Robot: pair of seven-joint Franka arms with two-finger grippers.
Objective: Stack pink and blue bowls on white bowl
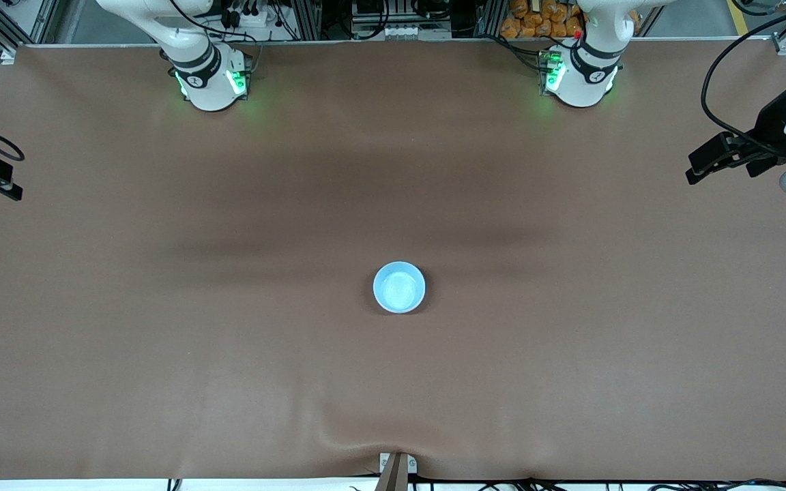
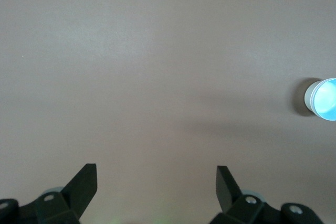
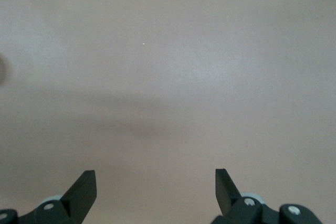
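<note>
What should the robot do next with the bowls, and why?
Probably nothing more: I'd let both arms wait. Only one pile stands mid-table, with the blue bowl nested on top and a whitish bowl showing under it. Pink can't be seen; it may be hidden between them. The left gripper and right gripper hang open and empty near the table's ends.
</note>
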